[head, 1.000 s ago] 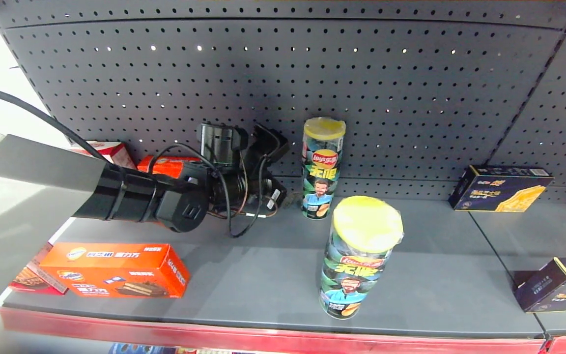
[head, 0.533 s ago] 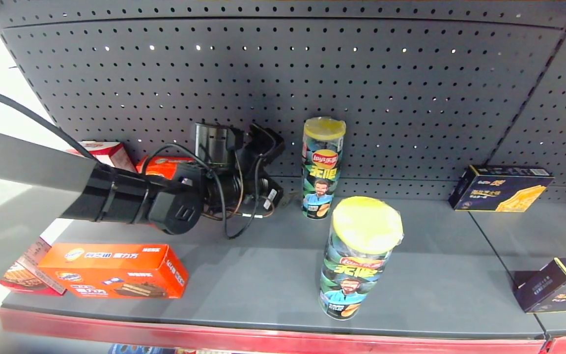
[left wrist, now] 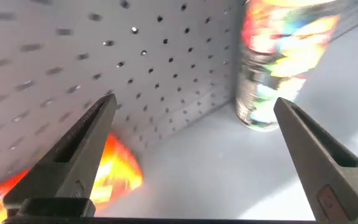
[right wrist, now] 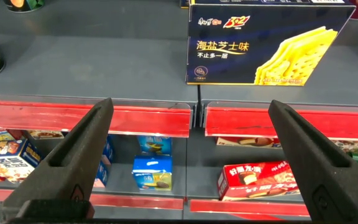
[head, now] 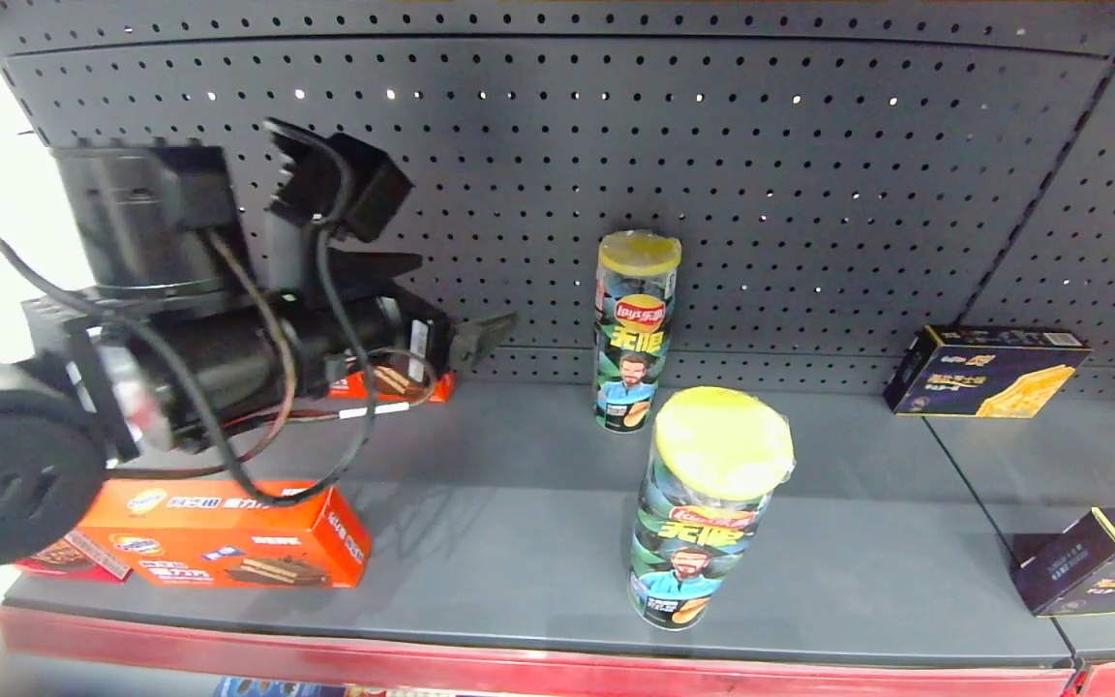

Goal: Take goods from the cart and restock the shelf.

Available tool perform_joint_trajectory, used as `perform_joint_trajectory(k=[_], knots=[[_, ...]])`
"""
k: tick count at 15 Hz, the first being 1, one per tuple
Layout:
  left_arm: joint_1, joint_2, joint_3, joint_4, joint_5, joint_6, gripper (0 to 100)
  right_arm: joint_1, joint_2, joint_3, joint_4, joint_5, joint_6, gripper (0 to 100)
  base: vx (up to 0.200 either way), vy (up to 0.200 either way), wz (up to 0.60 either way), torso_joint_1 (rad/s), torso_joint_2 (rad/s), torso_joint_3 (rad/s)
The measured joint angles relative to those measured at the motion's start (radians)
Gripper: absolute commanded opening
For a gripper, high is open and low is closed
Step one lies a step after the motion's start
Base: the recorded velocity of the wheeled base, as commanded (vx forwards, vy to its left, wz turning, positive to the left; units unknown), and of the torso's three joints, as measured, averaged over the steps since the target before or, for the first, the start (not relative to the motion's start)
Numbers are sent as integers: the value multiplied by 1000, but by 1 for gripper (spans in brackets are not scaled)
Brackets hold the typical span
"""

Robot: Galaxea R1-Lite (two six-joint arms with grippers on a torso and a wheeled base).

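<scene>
At the far left front a red box (head: 64,559) is stood upright. Just beside it an orange box (head: 219,532) is set with its long face to the aisle, judged so that it can be read by shoppers. Behind these the left gripper (left wrist: 192,102) is held over the shelf (head: 519,542), spread wide with nothing in it (a state judged fit for fetching more goods). Under it a back orange box (head: 388,382) is laid against the pegboard (head: 809,194). Next, a back can (head: 635,329) and a front can (head: 712,503) are stood upright and apart. Both are capped with yellow lids, so their contents are hidden. Farther right a back dark box (head: 988,370) and a front dark box (head: 1099,561) are shut. The right gripper (right wrist: 189,106) is held wide and empty before what is judged to be the front dark box. Boxed goods are held by the lower shelves (right wrist: 135,200).
</scene>
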Motion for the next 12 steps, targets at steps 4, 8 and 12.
perform_joint_trajectory(k=[4,8,12], knots=[[7,-356,245,20,29,-54,100,-1,0,0,0,0,0,100,0,0,0,0,0,0],[72,-726,485,87,43,-129,100,0,0,0,0,0,0,100,0,0,0,0,0,0],[337,-1103,764,116,35,-155,100,0,0,0,0,0,0,100,0,0,0,0,0,0]])
